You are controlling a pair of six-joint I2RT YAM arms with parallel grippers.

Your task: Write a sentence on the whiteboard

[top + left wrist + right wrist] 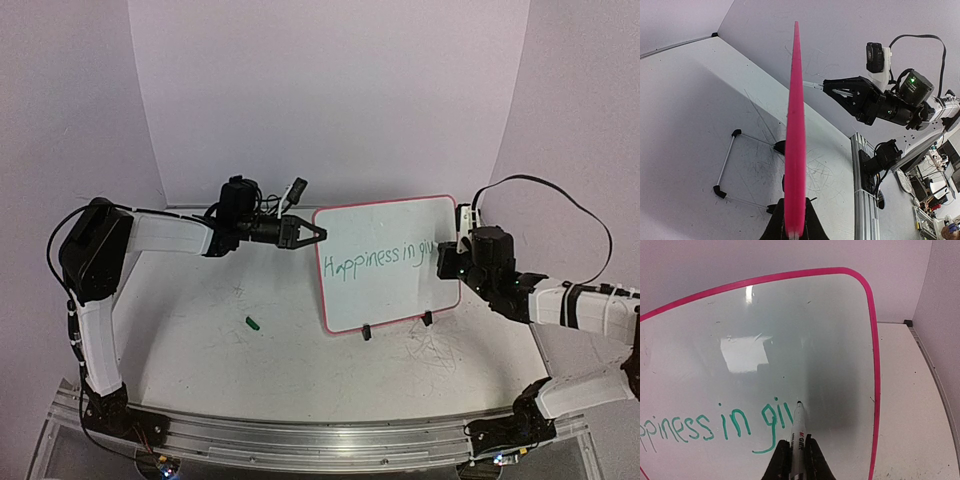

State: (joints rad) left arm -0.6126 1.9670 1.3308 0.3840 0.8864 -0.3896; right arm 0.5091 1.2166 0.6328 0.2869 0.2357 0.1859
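Two words and a started third make the sentence (715, 426) on the whiteboard (385, 300), standing on the table (200, 345); judged unfinished. Right gripper (796, 462) clamps the marker (799, 430), tip at the board; left gripper (795, 227) pinches its pink rim.

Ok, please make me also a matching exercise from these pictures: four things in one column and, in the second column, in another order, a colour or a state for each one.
Column one
1. marker
2. left gripper
3. lettering
4. rim of the whiteboard

Column two
A. pink
B. green
C. shut on the whiteboard's edge
D. held in the right gripper, tip towards the whiteboard

Right pairs: 1-D, 2-C, 3-B, 4-A.
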